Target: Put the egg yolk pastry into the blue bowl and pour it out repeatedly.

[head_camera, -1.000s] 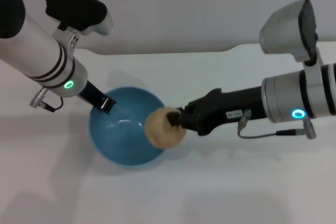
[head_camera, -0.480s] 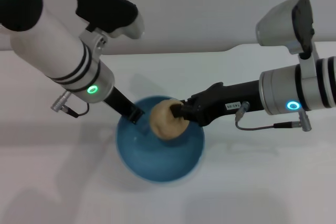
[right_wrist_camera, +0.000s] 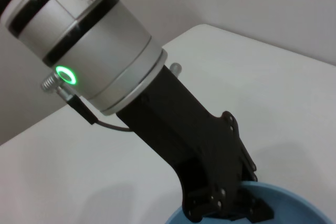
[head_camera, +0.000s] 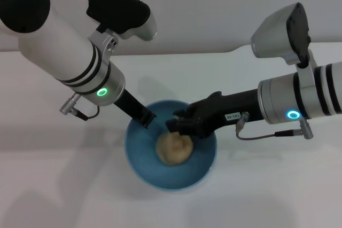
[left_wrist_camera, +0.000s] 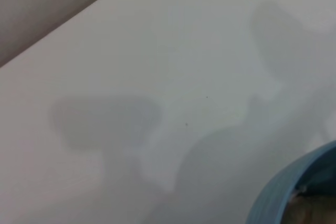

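The blue bowl (head_camera: 140, 152) is held above the white table in the middle of the head view. My left gripper (head_camera: 146, 117) is shut on its far-left rim. The egg yolk pastry (head_camera: 173, 149), a pale tan lump, lies free on the bowl's bottom. My right gripper (head_camera: 175, 124) hovers just above the bowl's far side, open, with nothing between its fingers. In the right wrist view the left gripper (right_wrist_camera: 227, 206) clamps the bowl's rim (right_wrist_camera: 286, 195). The left wrist view catches only an edge of the bowl (left_wrist_camera: 286, 192).
A white table (head_camera: 64, 185) runs all around the bowl, with a pale wall behind it. Both forearms reach in from the upper left and the right, meeting over the bowl.
The pastry has left my right gripper and dropped to the bowl's bottom. My left gripper has carried the bowl a little further right, under the right gripper.
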`<state>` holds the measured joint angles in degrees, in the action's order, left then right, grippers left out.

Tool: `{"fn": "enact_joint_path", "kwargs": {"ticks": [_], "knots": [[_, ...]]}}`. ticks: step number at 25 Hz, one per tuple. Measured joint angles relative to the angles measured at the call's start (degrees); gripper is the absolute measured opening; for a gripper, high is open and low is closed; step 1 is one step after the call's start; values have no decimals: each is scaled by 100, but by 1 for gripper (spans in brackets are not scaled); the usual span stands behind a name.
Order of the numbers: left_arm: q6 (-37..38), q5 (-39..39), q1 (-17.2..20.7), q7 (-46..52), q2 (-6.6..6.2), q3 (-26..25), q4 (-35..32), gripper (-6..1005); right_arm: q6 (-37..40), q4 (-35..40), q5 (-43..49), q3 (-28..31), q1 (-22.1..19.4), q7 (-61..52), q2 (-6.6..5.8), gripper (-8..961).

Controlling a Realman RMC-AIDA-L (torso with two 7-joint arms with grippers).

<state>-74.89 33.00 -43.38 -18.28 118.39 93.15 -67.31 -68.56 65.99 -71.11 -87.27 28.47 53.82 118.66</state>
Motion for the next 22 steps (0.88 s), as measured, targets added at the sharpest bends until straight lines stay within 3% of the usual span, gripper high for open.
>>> {"fn": "enact_joint_path", "kwargs": {"ticks": [5, 16, 22], "knots": [[187, -55, 65, 0, -17, 0, 37, 31, -57, 60, -8, 205, -59, -77, -18, 359], [1067, -552, 399, 5, -24, -40, 61, 30, -440, 570, 8, 1767, -785, -321, 18, 544], [1751, -580, 645, 0, -31, -49, -21, 30, -501, 162, 459, 2456, -1076, -440, 1, 542]]}}
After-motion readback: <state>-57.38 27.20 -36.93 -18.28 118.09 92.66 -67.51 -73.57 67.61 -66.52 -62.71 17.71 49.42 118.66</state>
